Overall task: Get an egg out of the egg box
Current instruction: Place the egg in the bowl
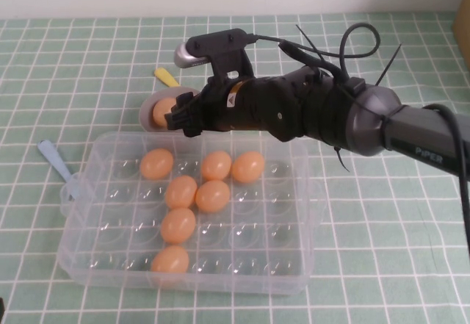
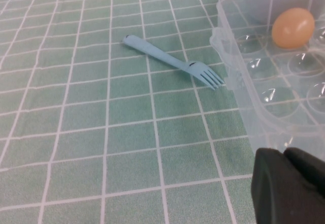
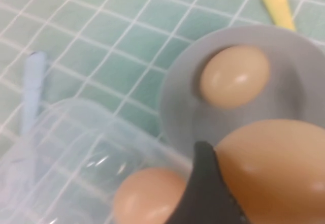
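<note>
The clear plastic egg box (image 1: 95,259) lies at the table's front middle with several orange-tan eggs (image 1: 213,196) in its dimples. My right gripper (image 1: 183,114) reaches over the box's far edge, at the small grey bowl (image 1: 144,116). It is shut on an egg (image 3: 277,165), held just above the bowl (image 3: 177,97). Another egg (image 3: 233,76) lies in the bowl. One black finger (image 3: 203,193) shows against the held egg. My left gripper (image 2: 282,155) is shut and empty, low by the box's left side (image 2: 254,97).
A light blue plastic fork (image 1: 57,161) lies on the green checked cloth left of the box, also in the left wrist view (image 2: 172,61). A yellow utensil (image 1: 166,77) lies behind the bowl. A brown object stands at the far right edge (image 1: 464,23).
</note>
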Action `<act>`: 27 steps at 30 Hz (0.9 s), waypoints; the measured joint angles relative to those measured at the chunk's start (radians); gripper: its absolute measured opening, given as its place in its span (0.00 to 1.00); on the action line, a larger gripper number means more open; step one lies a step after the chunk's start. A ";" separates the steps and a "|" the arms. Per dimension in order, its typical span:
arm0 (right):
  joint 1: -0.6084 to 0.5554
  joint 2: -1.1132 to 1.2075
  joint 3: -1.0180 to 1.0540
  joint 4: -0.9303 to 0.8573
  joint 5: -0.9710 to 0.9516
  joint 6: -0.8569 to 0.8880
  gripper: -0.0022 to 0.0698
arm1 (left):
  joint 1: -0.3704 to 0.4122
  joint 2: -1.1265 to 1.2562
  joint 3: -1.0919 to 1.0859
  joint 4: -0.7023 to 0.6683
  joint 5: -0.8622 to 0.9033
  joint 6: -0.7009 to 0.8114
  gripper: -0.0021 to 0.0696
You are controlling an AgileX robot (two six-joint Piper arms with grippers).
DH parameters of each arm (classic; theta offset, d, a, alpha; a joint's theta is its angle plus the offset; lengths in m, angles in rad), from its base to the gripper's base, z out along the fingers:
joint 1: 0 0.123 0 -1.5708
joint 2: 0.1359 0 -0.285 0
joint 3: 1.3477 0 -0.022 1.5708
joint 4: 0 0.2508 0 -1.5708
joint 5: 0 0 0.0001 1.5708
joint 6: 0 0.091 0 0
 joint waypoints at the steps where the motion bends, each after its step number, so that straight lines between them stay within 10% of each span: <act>1: -0.005 0.012 -0.004 0.000 -0.017 0.000 0.62 | 0.000 0.000 0.000 0.000 0.000 0.000 0.02; 27: -0.018 0.179 -0.163 0.000 0.012 -0.049 0.62 | 0.000 0.000 0.000 0.000 0.000 0.000 0.02</act>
